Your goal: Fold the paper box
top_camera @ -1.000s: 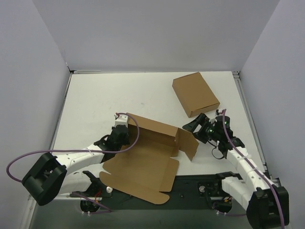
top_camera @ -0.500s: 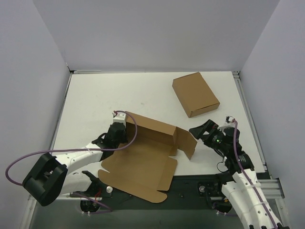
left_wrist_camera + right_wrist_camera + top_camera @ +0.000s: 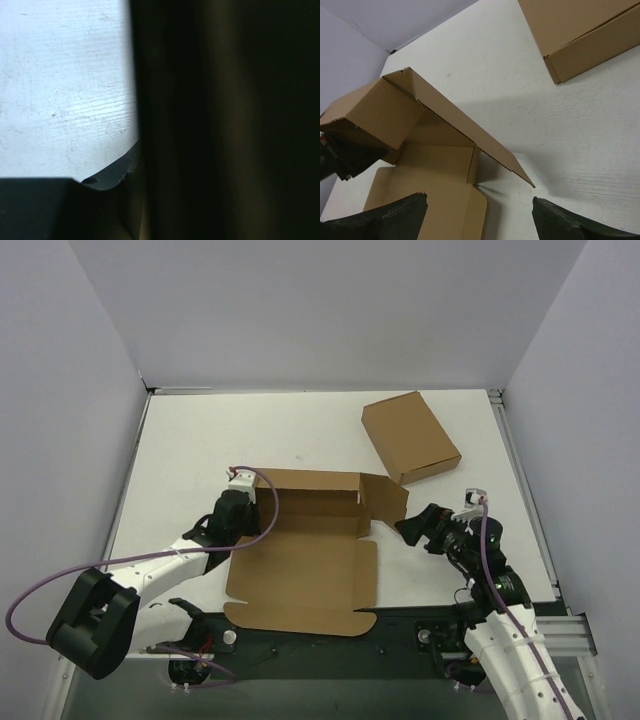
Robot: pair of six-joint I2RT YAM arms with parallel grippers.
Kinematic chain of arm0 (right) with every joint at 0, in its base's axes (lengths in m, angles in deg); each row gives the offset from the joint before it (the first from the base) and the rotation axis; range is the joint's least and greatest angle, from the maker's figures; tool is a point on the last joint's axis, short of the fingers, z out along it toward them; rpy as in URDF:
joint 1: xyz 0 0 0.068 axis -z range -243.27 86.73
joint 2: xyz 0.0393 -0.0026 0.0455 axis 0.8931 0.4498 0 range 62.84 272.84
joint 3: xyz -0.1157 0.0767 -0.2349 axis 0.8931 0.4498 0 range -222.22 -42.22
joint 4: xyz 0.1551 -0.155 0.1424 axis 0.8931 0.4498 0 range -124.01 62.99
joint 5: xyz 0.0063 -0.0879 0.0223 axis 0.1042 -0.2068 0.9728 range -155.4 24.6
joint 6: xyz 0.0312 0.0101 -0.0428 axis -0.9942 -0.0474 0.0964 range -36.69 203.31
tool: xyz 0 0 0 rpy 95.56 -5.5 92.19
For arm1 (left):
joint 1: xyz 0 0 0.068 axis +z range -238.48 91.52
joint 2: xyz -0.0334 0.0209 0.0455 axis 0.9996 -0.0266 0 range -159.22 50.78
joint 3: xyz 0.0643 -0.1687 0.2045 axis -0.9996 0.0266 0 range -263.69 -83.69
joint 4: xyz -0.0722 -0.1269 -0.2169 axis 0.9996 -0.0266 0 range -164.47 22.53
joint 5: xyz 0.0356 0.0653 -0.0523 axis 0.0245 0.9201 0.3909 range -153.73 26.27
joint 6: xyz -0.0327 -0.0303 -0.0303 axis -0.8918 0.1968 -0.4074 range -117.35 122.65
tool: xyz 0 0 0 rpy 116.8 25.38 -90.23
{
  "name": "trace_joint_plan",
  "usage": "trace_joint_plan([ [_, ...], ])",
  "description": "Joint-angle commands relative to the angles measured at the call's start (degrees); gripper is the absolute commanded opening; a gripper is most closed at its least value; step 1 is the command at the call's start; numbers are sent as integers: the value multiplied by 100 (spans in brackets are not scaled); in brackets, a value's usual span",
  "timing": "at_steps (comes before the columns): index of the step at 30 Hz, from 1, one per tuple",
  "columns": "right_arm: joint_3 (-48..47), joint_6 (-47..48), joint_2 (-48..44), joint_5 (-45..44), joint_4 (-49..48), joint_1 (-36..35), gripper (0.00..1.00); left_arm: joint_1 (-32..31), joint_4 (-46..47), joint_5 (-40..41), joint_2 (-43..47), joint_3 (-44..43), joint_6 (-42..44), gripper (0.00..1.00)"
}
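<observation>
Partly folded brown kraft cardboard paper box (image 3: 300, 565) on white worktop (image 3: 190, 445), left gripper (image 3: 238, 512) at its left wall, grip impossible to tell, right gripper (image 3: 412, 526) released, empty, just right of it

A closed brown carton (image 3: 410, 438) lies far right on the white table (image 3: 200, 450).

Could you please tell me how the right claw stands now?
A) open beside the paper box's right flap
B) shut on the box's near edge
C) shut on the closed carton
A: the right claw stands with jaws spread wide next to the raised right flap of the paper box, gripping nothing.
</observation>
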Motion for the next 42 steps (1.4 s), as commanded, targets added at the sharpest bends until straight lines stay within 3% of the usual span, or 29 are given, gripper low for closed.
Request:
trace_joint_plan([
  [1,-83,533,737,205,-1100,-68,88,60,248,-236,176,-118,24,25],
  [7,-145,955,1634,-436,-1935,-410,87,78,292,-271,159,-91,24,25],
  [12,-311,1209,2573,-428,-2646,-542,84,86,310,-306,89,-100,24,25],
  [14,-355,1350,2759,-446,-2788,-630,63,86,310,-315,71,-126,16,25],
  [18,-636,1552,2883,-656,-2448,-1121,32,69,135,-87,-43,-205,-72,23],
  [19,-732,1579,2857,-987,-2316,-1471,16,69,108,-26,-61,-214,-125,22],
  [20,-768,1597,2804,-1156,-2201,-1631,12,60,82,10,-61,-223,-151,22],
  [27,-839,1228,2742,-2326,-1664,-3072,10,-177,143,256,-122,-258,-301,22],
  [32,-1294,1236,3427,-3475,-1437,-3933,10,-581,178,484,-324,-390,-389,22],
  [42,-1797,411,4649,-5479,-882,-4831,14,-968,143,880,-220,-188,-582,22],
])
